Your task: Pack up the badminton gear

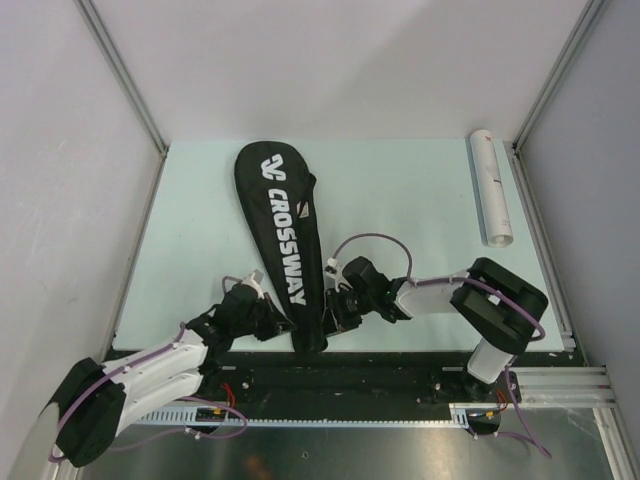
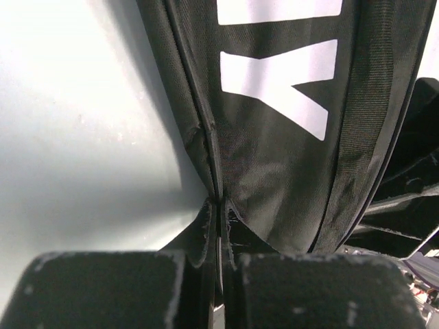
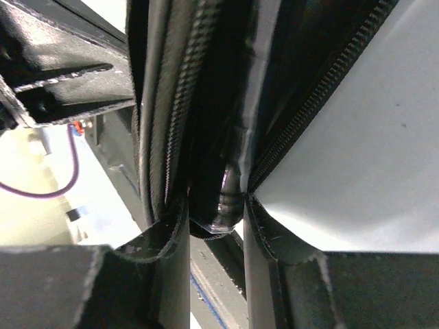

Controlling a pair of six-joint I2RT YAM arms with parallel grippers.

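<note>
The long black "CROSSWAY" racket bag (image 1: 285, 230) lies lengthwise on the table, narrow end towards me. My left gripper (image 1: 272, 318) is at the left edge of that narrow end. In the left wrist view it (image 2: 219, 223) is shut on the bag's edge seam (image 2: 214, 171). My right gripper (image 1: 338, 308) is at the bag's right edge. In the right wrist view it (image 3: 216, 221) is partly open round the glossy black butt of a racket handle (image 3: 230, 195), between the bag's open zipper edges (image 3: 171, 103). The rest of the rackets is hidden in the bag. A white tube (image 1: 491, 190) lies at the back right. No shuttlecocks show.
The pale green table (image 1: 400, 200) is bounded by grey walls and aluminium frame posts (image 1: 120, 70). A black rail (image 1: 400, 375) with cables runs along the near edge, where both arm bases stand.
</note>
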